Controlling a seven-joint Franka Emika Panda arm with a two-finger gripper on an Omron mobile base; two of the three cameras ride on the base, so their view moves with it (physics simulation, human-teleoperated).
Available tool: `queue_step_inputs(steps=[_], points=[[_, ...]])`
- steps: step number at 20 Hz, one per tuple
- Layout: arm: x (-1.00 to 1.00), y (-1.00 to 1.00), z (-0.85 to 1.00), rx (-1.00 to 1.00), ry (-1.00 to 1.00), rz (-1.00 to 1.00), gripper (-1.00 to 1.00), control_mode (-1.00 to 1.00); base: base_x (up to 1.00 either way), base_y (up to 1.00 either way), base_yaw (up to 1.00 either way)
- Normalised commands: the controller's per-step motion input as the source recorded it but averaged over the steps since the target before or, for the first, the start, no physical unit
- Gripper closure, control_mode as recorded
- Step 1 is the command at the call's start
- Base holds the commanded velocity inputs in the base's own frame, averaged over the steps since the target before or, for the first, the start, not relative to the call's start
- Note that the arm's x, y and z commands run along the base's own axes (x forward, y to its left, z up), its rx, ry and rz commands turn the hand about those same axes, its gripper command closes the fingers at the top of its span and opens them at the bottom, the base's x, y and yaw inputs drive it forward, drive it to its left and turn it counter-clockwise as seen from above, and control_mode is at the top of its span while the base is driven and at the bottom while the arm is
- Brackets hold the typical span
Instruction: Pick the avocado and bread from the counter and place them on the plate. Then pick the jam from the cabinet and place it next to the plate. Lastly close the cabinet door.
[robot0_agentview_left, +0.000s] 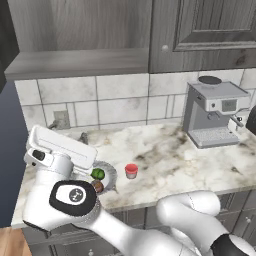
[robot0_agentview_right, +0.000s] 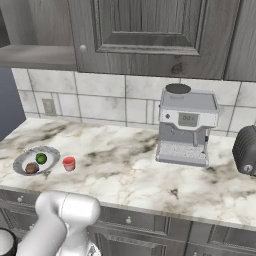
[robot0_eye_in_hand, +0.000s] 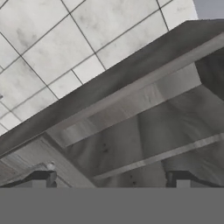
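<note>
The plate (robot0_agentview_left: 113, 176) (robot0_agentview_right: 21, 161) sits near the counter's (robot0_agentview_left: 170, 160) left end, partly behind my arm. On it lie the green avocado (robot0_agentview_left: 98, 173) (robot0_agentview_right: 41, 158) and the brown bread (robot0_agentview_left: 98, 186) (robot0_agentview_right: 31, 168). The red jam (robot0_agentview_left: 131, 171) (robot0_agentview_right: 69, 163) stands upright on the marble just right of the plate, apart from it. The cabinet (robot0_agentview_left: 75, 30) stands open, its shelf board (robot0_eye_in_hand: 131, 103) bare. A dark slab at the far left looks like the cabinet door (robot0_agentview_left: 7, 40), swung out edge-on. My gripper (robot0_eye_in_hand: 111, 181) is open and holds nothing, aimed up at the cabinet's underside.
A grey coffee machine (robot0_agentview_left: 215, 112) (robot0_agentview_right: 186, 125) stands against the tiled wall at the right. A dark ribbed appliance (robot0_agentview_right: 246, 150) sits at the counter's far right. The neighbouring cupboard door (robot0_agentview_left: 200, 30) with a round knob (robot0_agentview_left: 165, 48) is shut. A wall outlet (robot0_agentview_left: 61, 119) is behind my hand.
</note>
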Motion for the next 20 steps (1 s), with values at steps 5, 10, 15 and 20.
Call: queue_step_inputs(steps=[5, 10, 15, 20], points=[[-0.07, 0.54, -0.01, -0.10, -0.12, -0.02, -1.00, -1.00, 0.00, 0.00, 0.00], [-0.12, 0.58, 0.00, -0.08, -0.13, -0.03, -1.00, -1.00, 0.00, 0.00, 0.00], [-0.08, 0.54, 0.00, -0.04, -0.14, -0.04, -1.00, -1.00, 0.00, 0.00, 0.00], [0.00, 0.47, 0.00, -0.02, -0.11, -0.06, -1.00, -1.00, 0.00, 0.00, 0.00]])
